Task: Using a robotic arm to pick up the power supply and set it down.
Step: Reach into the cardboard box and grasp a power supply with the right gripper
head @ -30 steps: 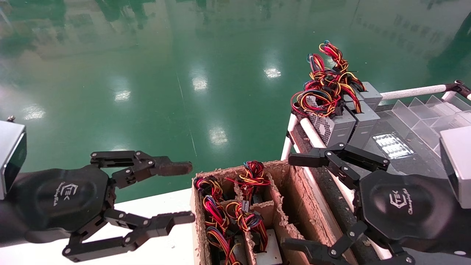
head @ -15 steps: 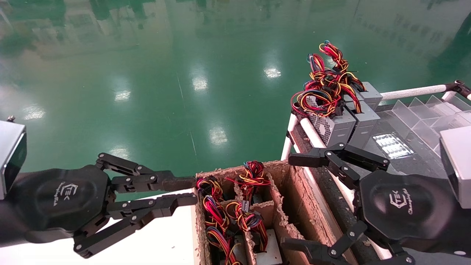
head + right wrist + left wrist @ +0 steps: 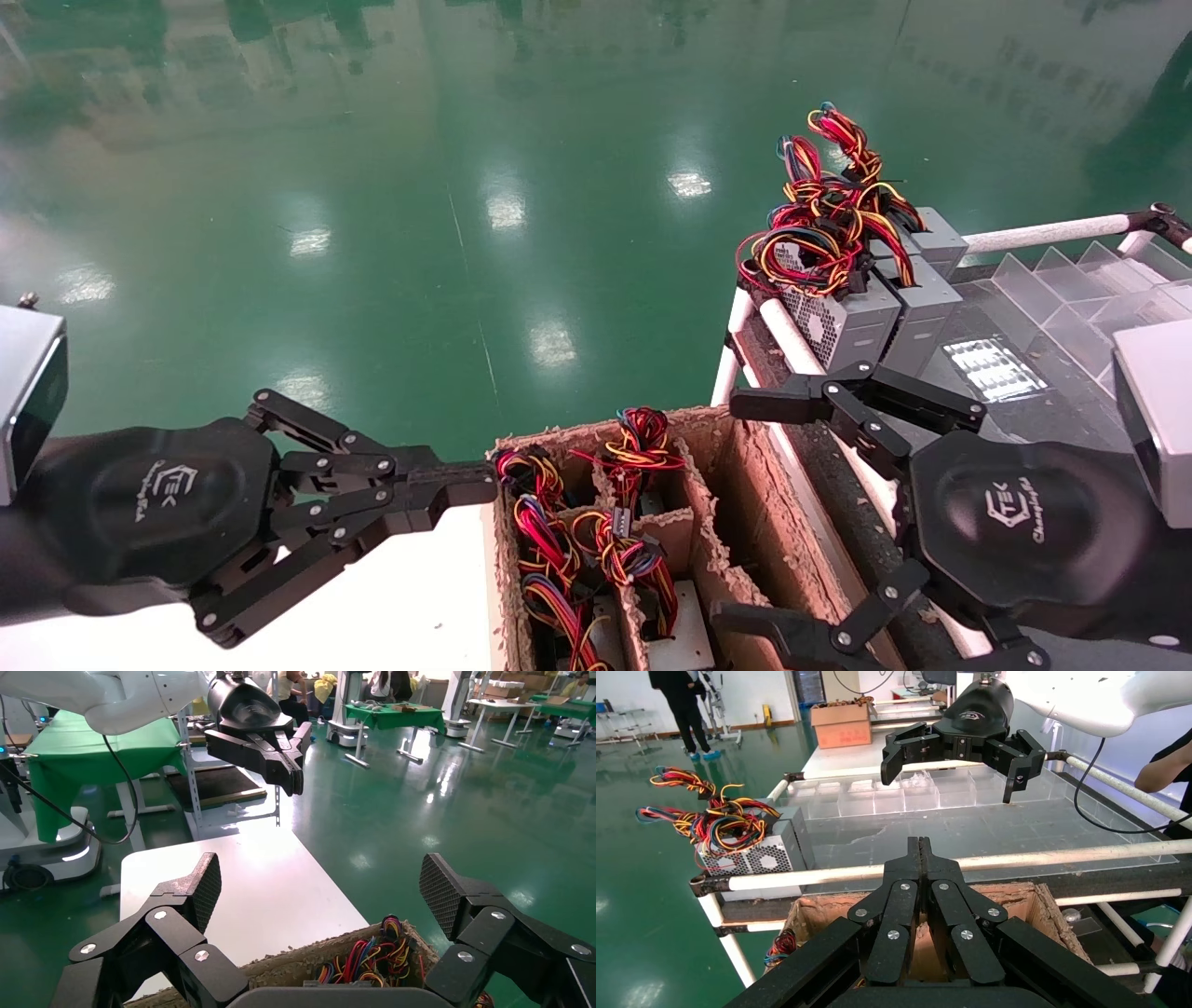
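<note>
Several power supplies stand in a torn cardboard box (image 3: 596,431), their red, orange and yellow wire bundles (image 3: 635,445) pointing up. More grey power supplies (image 3: 838,326) sit on the rack at the back right, also in the left wrist view (image 3: 761,857). My left gripper (image 3: 480,486) is shut on nothing, its tips at the box's left rim (image 3: 919,843). My right gripper (image 3: 740,513) is open over the box's right side. In the right wrist view its pads (image 3: 204,881) stand wide apart above the wires (image 3: 372,955), nothing between them.
A white table (image 3: 400,606) lies left of the box. The rack has white tube rails (image 3: 1043,231) and clear plastic dividers (image 3: 1071,280). Green floor lies beyond. A second cardboard box (image 3: 840,724) and a person (image 3: 680,706) are far off.
My left gripper's fingers have closed from wide open to shut, their tips now at the box's left rim. The right gripper and the power supplies have not moved.
</note>
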Motion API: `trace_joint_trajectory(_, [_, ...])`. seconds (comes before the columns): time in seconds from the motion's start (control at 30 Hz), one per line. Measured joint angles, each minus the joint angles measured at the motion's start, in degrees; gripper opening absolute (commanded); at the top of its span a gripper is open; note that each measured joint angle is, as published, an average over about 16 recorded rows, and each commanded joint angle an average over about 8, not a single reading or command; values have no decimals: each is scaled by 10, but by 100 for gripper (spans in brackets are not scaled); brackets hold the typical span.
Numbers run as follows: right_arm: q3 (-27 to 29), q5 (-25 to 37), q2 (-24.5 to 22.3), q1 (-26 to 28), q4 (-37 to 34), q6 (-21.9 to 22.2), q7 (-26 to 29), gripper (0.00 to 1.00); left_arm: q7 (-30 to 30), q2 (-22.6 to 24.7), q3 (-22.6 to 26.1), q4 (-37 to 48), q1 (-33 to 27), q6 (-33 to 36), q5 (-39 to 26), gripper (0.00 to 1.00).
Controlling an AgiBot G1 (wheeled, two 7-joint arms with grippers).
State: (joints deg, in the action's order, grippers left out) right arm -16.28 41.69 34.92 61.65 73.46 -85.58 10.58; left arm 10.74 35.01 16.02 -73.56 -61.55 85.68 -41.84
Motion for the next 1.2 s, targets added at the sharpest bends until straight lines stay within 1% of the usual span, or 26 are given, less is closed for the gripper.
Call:
trace_joint_trajectory(0.13, [0,0,0,0,0,0,0,100,0,0,0,0,0,0,0,92])
trace_joint_trajectory(0.17, [0,0,0,0,0,0,0,100,0,0,0,0,0,0,0,100])
trace_joint_trajectory(0.57, [-1,2,0,1,-1,2,2,100,0,0,0,0,0,0,0,100])
trace_joint_trajectory(0.83, [-8,16,2,6,-9,10,12,100,0,0,0,0,0,0,0,100])
trace_joint_trajectory(1.0, [-24,43,9,16,-19,21,28,100,0,0,1,1,0,0,0,100])
trace_joint_trajectory(1.2, [-55,98,30,36,-31,38,54,100,-1,0,1,1,0,0,0,100])
